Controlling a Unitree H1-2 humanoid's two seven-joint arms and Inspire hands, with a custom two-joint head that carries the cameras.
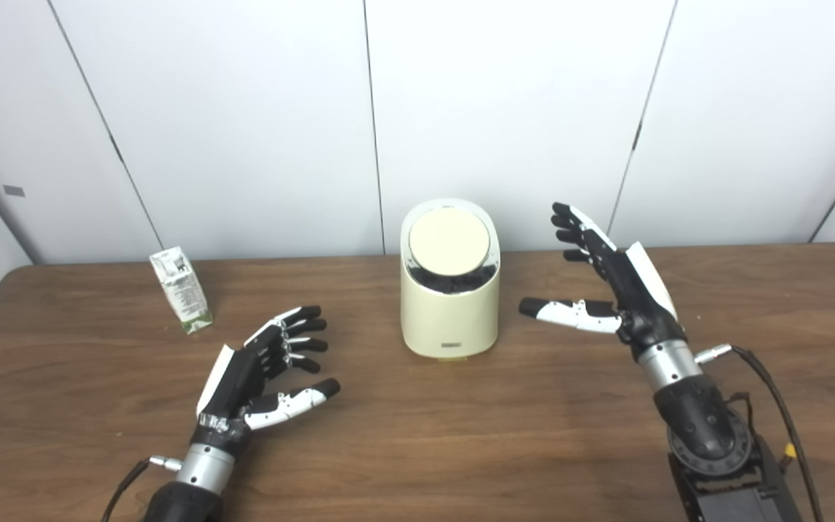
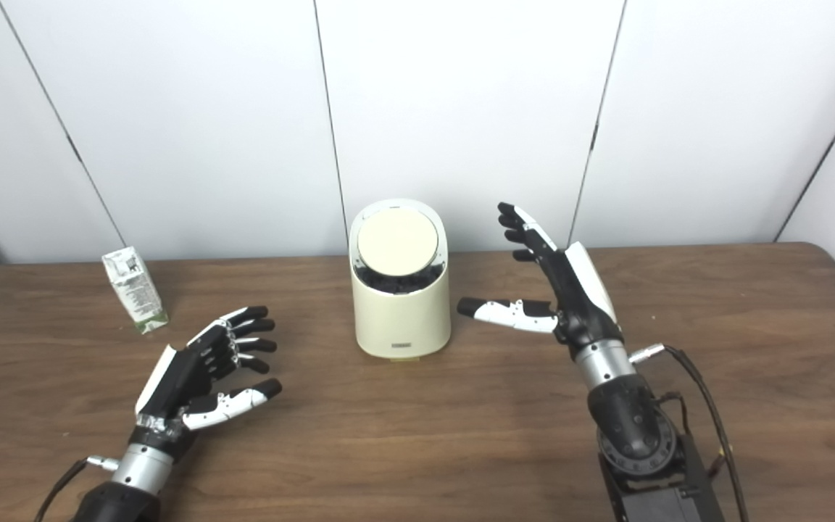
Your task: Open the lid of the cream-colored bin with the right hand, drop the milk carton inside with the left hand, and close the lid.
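Left hand (image 1: 262, 373) and right hand (image 1: 609, 279) black with white panels, silver wrist cuffs, black cables

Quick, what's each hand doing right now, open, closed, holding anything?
Left hand: open, holding nothing.
Right hand: open, holding nothing, beside the bin.

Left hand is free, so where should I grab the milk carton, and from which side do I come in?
Grip the milk carton around its flat side faces at mid-height, below the folded top. It stands upright, slightly tilted, near the table's far left edge, with open space around it. The left hand is open, nearer the robot and to the carton's right, so approaching from that front-right side looks most direct.
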